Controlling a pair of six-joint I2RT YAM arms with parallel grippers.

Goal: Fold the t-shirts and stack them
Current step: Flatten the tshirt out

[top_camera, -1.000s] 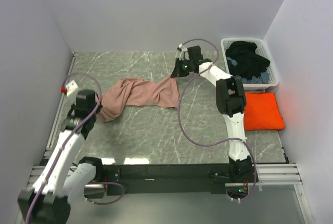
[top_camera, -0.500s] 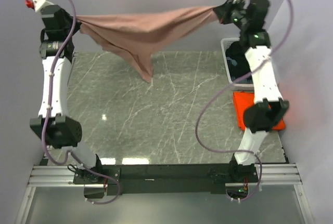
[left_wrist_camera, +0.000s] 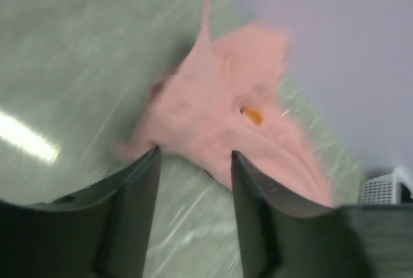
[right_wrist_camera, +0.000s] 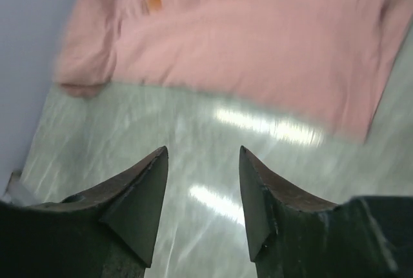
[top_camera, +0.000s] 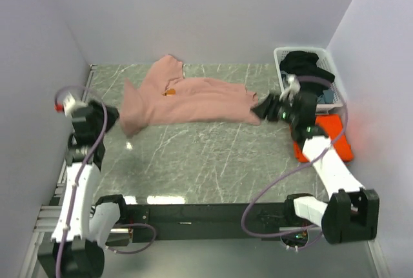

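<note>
The dusty-pink t-shirt [top_camera: 187,100] lies spread across the far half of the table, one sleeve reaching toward the back wall, and it shows blurred ahead of both wrist cameras [left_wrist_camera: 239,117] [right_wrist_camera: 258,26]. A folded orange t-shirt [top_camera: 332,139] lies at the right, partly under the right arm. My left gripper [top_camera: 111,121] is open at the shirt's left edge, with bare table between its fingers [left_wrist_camera: 135,200]. At the shirt's right edge my right gripper [top_camera: 263,108] stands open and empty, its fingers [right_wrist_camera: 145,194] over bare table.
A white laundry basket [top_camera: 335,100] with dark clothes stands at the back right, just behind the orange t-shirt. Walls close the table at left, back and right. The marble tabletop [top_camera: 206,162] lies bare in front of the pink shirt.
Half a second ago both grippers held the pink shirt stretched high in the air. It now lies on the table, both grippers have let go, and both arms have come down.
</note>
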